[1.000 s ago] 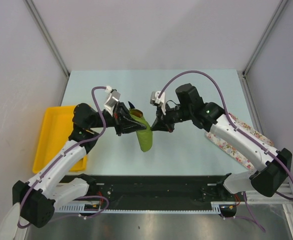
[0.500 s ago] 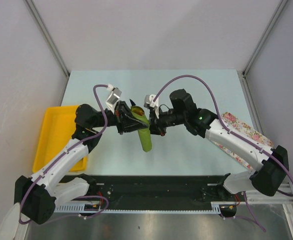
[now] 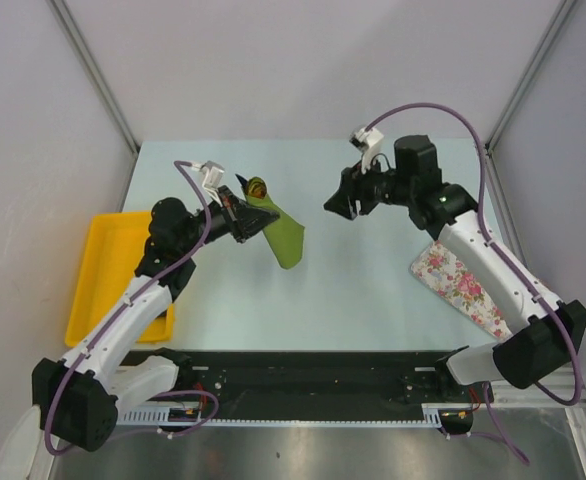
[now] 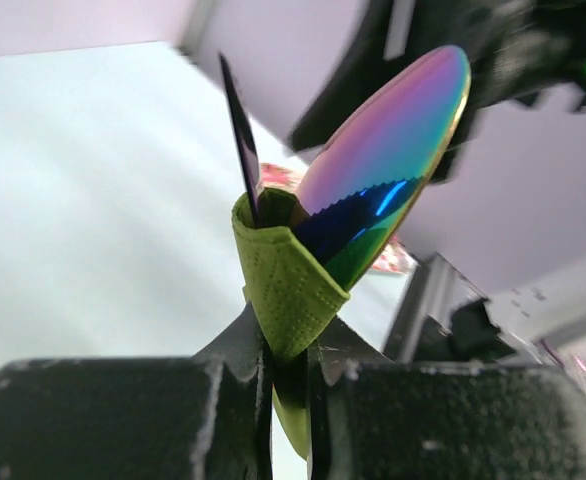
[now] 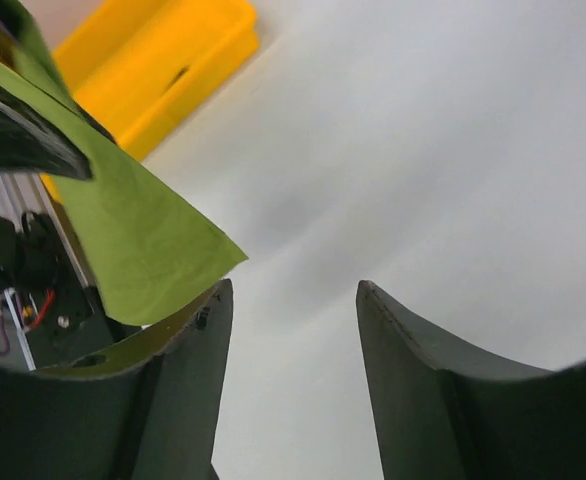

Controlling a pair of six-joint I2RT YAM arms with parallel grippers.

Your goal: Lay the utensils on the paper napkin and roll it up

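My left gripper (image 3: 241, 222) (image 4: 291, 365) is shut on the olive-green paper napkin (image 3: 285, 238) (image 4: 285, 290), which is wrapped around the utensils and held above the table. A shiny oval spoon head (image 3: 258, 186) (image 4: 393, 160) and a dark thin blade (image 4: 241, 135) stick out of the roll's top. The napkin's loose end (image 5: 133, 235) hangs down and to the right. My right gripper (image 3: 341, 205) (image 5: 291, 300) stands open to the right of the roll, apart from it, with nothing between its fingers.
A yellow tray (image 3: 98, 275) (image 5: 163, 70) sits at the table's left edge. A white cloth with pink flowers (image 3: 463, 290) lies at the right, partly under my right arm. The black rail of the arm bases (image 3: 303, 385) runs along the near edge.
My right gripper has let go of the napkin, opened, and pulled back up and to the right. The left gripper has tilted the roll so the utensil heads point further back.
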